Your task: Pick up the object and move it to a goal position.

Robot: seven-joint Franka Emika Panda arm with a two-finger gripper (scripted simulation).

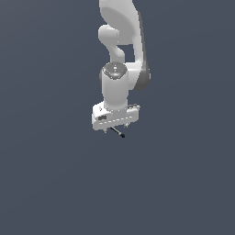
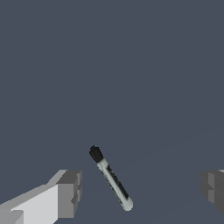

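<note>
The object (image 2: 111, 179) is a thin grey rod with a small black tip, lying on the flat dark surface. In the wrist view it lies between my two grey fingertips (image 2: 70, 192), touching neither. My gripper (image 2: 142, 190) is open, its jaws wide apart on either side of the rod. In the exterior view the white gripper (image 1: 115, 129) hangs straight down from the arm, and the object (image 1: 118, 133) pokes out just beneath it. The fingertips show just below the hand in that view.
A plain dark grey surface (image 1: 55, 183) fills both views. The white arm (image 1: 121, 46) rises above the gripper at the middle top of the exterior view.
</note>
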